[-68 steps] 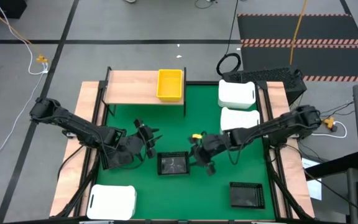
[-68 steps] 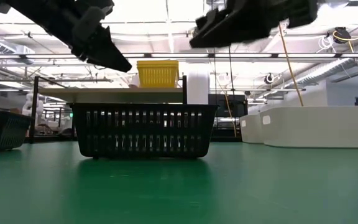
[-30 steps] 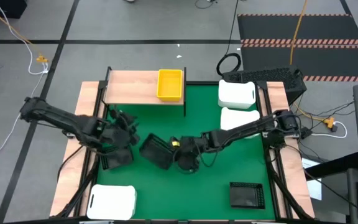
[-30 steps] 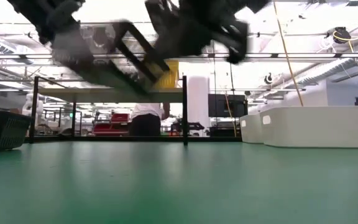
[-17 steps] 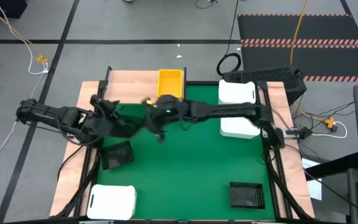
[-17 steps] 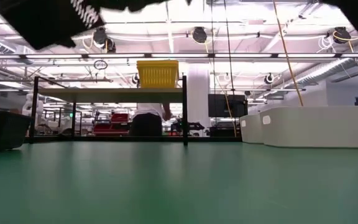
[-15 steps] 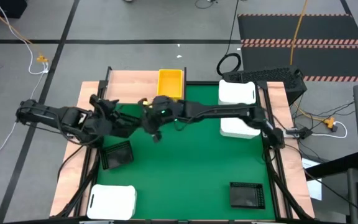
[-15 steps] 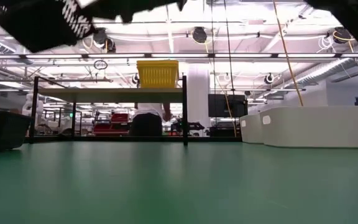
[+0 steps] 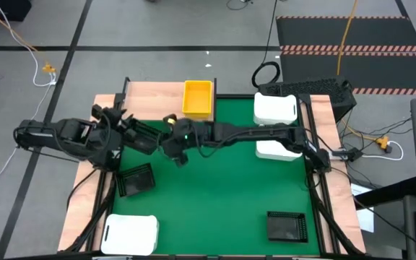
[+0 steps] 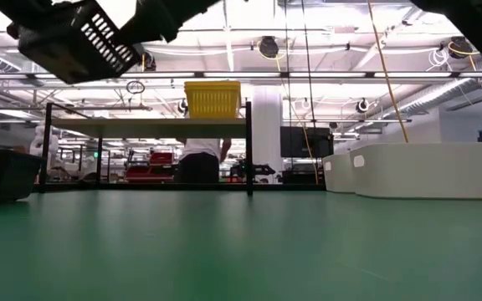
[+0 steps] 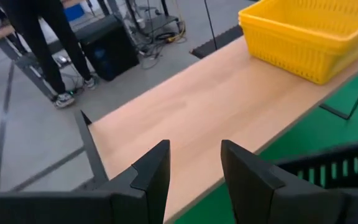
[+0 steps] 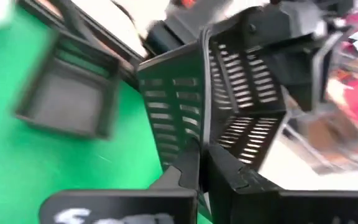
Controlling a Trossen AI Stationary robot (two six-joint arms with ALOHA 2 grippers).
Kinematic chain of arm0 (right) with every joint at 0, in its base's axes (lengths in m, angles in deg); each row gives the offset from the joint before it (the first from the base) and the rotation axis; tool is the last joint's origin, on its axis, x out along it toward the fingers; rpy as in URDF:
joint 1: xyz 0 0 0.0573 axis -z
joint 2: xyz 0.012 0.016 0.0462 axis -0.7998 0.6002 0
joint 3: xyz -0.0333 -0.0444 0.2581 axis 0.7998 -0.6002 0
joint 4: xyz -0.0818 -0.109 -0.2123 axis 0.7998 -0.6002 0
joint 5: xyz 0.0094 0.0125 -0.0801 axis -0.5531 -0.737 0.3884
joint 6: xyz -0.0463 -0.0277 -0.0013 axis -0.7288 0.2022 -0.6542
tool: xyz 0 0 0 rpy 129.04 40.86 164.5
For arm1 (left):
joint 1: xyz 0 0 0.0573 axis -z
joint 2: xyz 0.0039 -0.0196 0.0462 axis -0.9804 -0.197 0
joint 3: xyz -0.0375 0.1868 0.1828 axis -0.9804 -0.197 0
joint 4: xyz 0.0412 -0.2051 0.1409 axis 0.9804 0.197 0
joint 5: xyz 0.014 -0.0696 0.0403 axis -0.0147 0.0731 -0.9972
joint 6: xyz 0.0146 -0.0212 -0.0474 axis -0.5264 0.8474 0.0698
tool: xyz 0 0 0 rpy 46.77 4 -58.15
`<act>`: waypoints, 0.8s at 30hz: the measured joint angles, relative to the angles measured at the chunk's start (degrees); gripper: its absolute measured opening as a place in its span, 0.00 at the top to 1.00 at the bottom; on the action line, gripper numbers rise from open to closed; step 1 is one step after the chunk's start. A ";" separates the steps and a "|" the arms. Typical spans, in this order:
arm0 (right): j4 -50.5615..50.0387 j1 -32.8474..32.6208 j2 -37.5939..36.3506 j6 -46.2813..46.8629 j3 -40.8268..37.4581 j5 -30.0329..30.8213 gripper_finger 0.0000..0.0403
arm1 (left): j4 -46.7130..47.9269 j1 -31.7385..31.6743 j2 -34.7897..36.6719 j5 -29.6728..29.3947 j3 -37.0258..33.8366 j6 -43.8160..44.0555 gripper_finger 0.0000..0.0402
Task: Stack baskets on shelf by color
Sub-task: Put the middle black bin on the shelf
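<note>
The shelf is bare wood on its left and middle, with only the yellow basket at its right end, while the black basket and both arms crowd its front edge.

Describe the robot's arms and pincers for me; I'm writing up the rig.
Both arms are dark, slim and jointed, with thin black cables alongside. The left pincer has two flat black wedge-shaped fingers. The right pincer has the same black fingers, on a block with white lettering.
</note>
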 joint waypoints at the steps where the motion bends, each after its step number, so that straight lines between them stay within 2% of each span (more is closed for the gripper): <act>1: 0.57 -0.73 0.09 -1.39 0.00 4.32 1.00 | 0.14 0.02 0.04 -0.23 0.30 -0.78 0.64; 5: 2.72 -2.79 0.29 -6.01 -0.35 18.87 1.00 | 0.71 0.02 0.17 -0.50 1.46 -1.87 0.64; 7: 4.26 -2.82 0.41 -6.77 -0.37 21.29 1.00 | 3.26 0.04 0.28 -0.51 2.06 -2.28 0.64; 12: 6.95 -2.47 0.39 -7.64 -0.94 20.23 1.00 | 9.85 0.09 0.75 -0.36 2.76 0.10 0.64; 17: 15.94 -0.62 0.45 -7.44 -1.36 19.14 1.00 | 17.42 0.04 1.44 -1.60 2.78 6.25 0.64; 20: 22.17 1.14 0.43 -3.00 -1.26 20.15 1.00 | 21.92 0.00 1.64 -1.11 2.56 10.45 0.64; 24: 21.63 2.22 -0.34 0.12 -0.96 21.09 1.00 | 21.82 0.00 1.82 -1.81 2.54 12.36 0.64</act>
